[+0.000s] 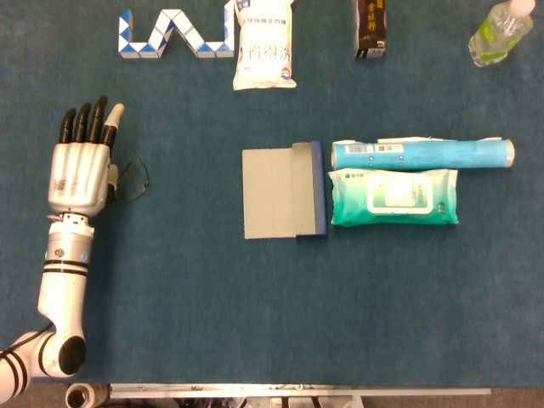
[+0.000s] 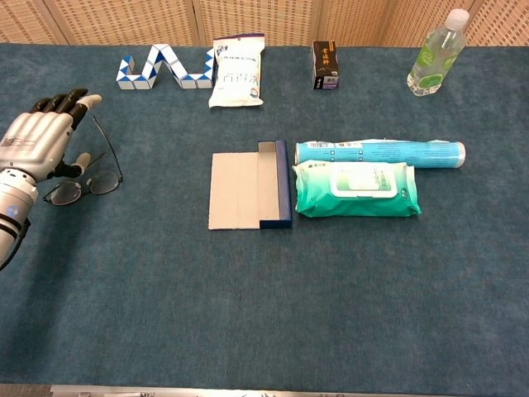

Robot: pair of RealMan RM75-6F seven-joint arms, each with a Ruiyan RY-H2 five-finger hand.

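We see a matt teal cloth table cover [image 1: 187,289]. Brushed silver metal left hand [image 1: 81,166] with glossy black plastic fingers [image 1: 84,123]. Thin dark wire-framed glasses [image 2: 83,184], clear shiny lenses. Glossy green plastic wipes pack [image 1: 393,197]. Matt grey cardboard box [image 1: 276,193].

Left robot hand [image 1: 82,166] flat, back up, fingers straight and a little apart, thumb by the lenses of a pair of glasses [image 1: 132,180] on the blue counter [image 1: 187,289]. Mid-counter: grey-and-blue box [image 1: 285,191], touching a green wet-wipes pack [image 1: 393,197] with a teal tube [image 1: 422,154] just behind. Along the far edge: blue-and-white snake puzzle [image 1: 174,35], white pouch [image 1: 264,44], dark carton [image 1: 371,30], clear bottle [image 1: 500,33].
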